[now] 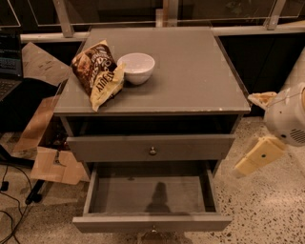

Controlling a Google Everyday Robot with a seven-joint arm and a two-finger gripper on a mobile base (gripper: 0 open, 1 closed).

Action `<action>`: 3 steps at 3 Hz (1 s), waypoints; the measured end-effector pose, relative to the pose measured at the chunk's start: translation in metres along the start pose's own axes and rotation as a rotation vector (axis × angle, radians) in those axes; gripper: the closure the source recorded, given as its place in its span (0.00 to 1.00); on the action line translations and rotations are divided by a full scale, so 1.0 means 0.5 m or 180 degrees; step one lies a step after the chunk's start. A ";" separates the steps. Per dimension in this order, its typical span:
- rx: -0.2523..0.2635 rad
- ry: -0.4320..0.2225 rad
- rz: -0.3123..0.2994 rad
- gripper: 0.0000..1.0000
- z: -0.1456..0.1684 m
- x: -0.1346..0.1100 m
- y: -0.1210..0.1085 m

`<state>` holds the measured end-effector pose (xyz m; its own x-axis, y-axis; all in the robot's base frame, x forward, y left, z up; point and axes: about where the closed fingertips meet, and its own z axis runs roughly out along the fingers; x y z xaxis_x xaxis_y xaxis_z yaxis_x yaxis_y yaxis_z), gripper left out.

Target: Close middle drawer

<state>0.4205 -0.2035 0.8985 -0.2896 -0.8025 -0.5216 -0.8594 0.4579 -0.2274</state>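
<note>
The middle drawer [151, 222] of the grey cabinet [190, 76] is pulled far out toward me. Its inside is bare grey, with a shadow on the floor of it. Its low flat front has a small round knob [153, 230] at the bottom edge of the view. The drawer above it [151, 147] stands a little way out, with a knob at its centre. My gripper [251, 159], cream-coloured on a white arm [289, 118], hangs in the air to the right of the cabinet, level with the gap between the two drawers and touching nothing.
A brown and yellow snack bag [97, 72] and a white bowl [136, 67] lie on the cabinet top. Flattened cardboard [50, 157] and cables [9, 205] lie on the floor at the left. A railing [167, 14] runs behind. Speckled floor [267, 209] lies at the right.
</note>
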 end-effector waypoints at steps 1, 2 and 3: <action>-0.0057 -0.0050 0.0071 0.00 0.054 0.015 0.023; -0.0165 0.0010 0.0119 0.00 0.108 0.032 0.047; -0.0393 0.0110 0.0188 0.00 0.160 0.058 0.067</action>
<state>0.4171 -0.1812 0.8100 -0.3537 -0.7892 -0.5021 -0.8851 0.4559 -0.0931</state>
